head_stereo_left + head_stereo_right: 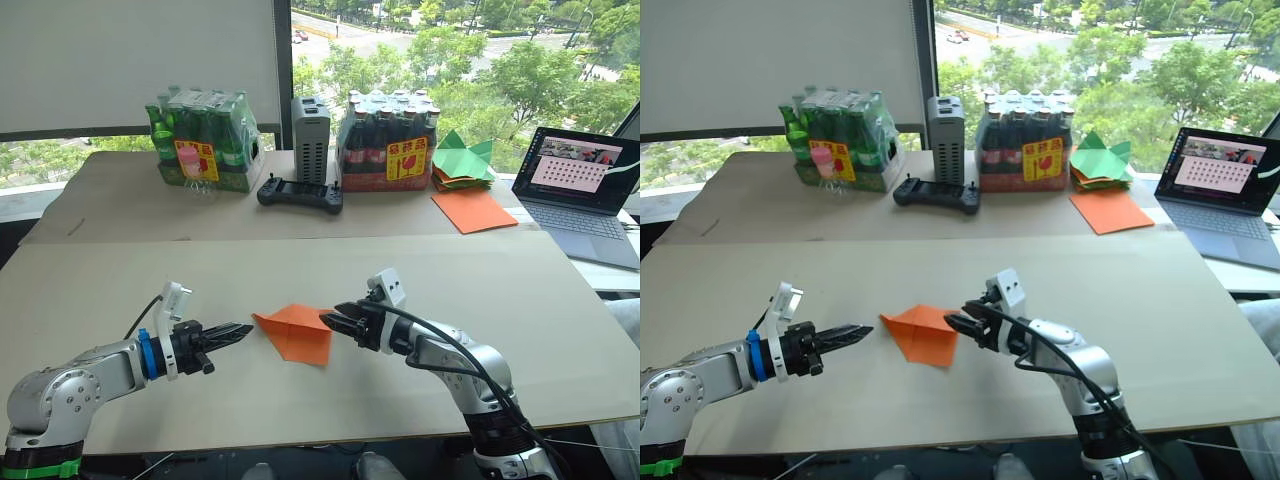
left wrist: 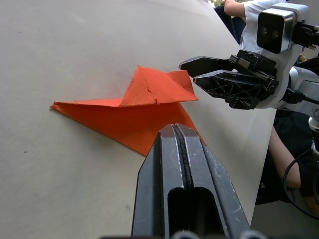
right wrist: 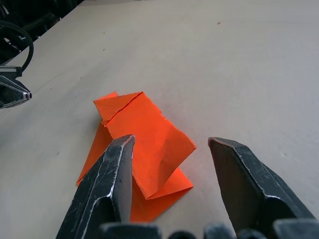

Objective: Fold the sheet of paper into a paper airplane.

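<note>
The sheet of paper (image 1: 293, 331) is a bright orange folded wedge lying on the near table, with one flap (image 2: 157, 87) raised. My right gripper (image 1: 331, 321) is open, its fingertips just at the wedge's right edge, nothing held between them. The left gripper (image 1: 243, 330) is shut and empty, pointing at the wedge's left tip from a short gap away. In the right wrist view the wedge (image 3: 142, 149) lies beyond and partly behind one finger (image 3: 112, 186).
At the back stand a green bottle pack (image 1: 203, 139), a grey box (image 1: 310, 139), a black controller (image 1: 300, 192) and a red bottle pack (image 1: 388, 141). Green paper shapes (image 1: 462, 160) and a flat orange sheet (image 1: 473, 210) lie right, beside a laptop (image 1: 585, 190).
</note>
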Available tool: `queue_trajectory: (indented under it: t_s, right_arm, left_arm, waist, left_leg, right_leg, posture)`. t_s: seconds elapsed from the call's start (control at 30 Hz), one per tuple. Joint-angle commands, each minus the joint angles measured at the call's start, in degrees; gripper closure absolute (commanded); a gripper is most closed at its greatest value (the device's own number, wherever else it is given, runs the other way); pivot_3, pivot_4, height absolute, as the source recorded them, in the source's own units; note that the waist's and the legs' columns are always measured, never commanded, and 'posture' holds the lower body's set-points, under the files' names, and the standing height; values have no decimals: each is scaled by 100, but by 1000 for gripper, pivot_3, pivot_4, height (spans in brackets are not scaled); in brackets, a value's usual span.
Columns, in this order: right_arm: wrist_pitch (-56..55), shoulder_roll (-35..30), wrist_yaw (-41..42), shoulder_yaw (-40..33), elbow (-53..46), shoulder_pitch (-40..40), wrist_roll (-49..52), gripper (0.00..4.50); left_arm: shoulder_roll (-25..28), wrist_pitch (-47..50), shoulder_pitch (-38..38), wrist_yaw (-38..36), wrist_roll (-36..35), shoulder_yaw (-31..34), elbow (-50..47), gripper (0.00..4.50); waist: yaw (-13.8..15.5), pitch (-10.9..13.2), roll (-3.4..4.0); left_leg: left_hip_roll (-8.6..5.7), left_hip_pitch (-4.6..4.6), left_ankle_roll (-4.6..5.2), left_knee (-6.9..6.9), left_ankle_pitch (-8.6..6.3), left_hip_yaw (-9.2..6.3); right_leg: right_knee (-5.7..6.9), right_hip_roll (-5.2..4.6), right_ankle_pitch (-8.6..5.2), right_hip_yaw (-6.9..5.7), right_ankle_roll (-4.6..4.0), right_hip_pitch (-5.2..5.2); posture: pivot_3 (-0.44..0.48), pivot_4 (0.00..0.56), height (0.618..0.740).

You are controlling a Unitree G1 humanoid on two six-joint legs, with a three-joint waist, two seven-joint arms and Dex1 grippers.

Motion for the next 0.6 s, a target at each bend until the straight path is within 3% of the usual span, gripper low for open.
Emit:
queue_trajectory:
  t_s: [0.03, 0.6]
  right_arm:
    - [78, 48, -37, -42, -50, -65, 124, 1854]
    - [457, 320, -92, -163, 358, -423, 337, 1854]
  left_arm:
    - [42, -95, -12, 15, -74, 30, -165, 4500]
    - [20, -114, 45, 158, -69, 48, -173, 4500]
  waist:
    - [3, 0, 0]
    - [0, 0, 0]
  left_leg:
    - [0, 0, 0, 0, 0, 0]
    - [0, 1, 0, 1, 0, 0]
  right_leg:
    - [0, 0, 0, 0, 0, 0]
    - [4, 0, 0, 0, 0, 0]
  posture:
    - [0, 150, 740]
    - [0, 150, 740]
